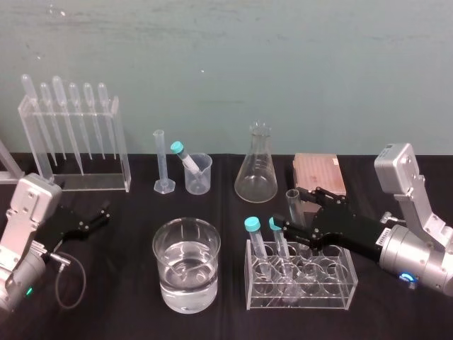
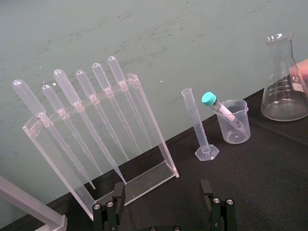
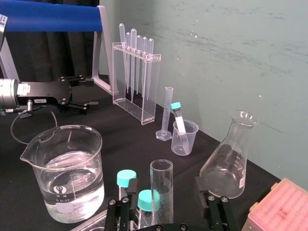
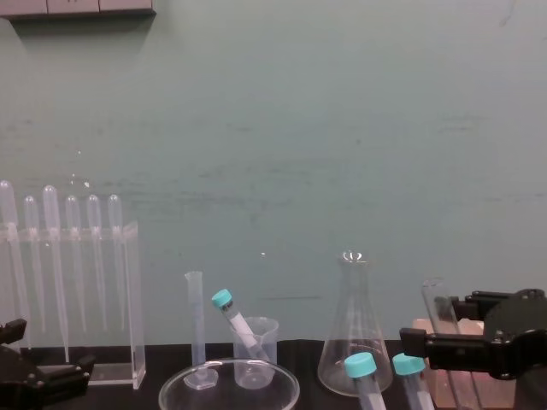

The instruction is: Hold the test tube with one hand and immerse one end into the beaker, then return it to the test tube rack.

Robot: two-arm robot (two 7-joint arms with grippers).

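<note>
My right gripper point(image 1: 297, 211) reaches over the rear row of the test tube rack point(image 1: 333, 280). Its black fingers are spread wide, one on each side of the test tube point(image 3: 161, 178), and neither presses on the glass. The tube is a smooth, clear cylinder with an open round rim. It stands upright at the rack's back row, and my fingers hide its lower part.

The rack is clear acrylic with round holes and sharp square edges. Two teal-capped tubes point(image 1: 253, 225) lean in its left end, just beside my near finger, so there is little room on that side.

Left of the rack sits a wide glass vessel point(image 1: 186, 265) part filled with water. The beaker point(image 1: 202, 177), small and faintly frosted with a pouring lip, stands behind the rack and to its left, with a capped tube leaning inside it. A thin graduated cylinder point(image 1: 161, 163) is just beside it.

The conical flask point(image 1: 256, 170) rises behind the rack, between it and the beaker. A pink ribbed box point(image 1: 318, 173) lies behind the rack's right end.

My left gripper point(image 2: 162, 190) rests far left of the rack on the black cloth point(image 1: 127, 312), fingers apart and holding nothing.
</note>
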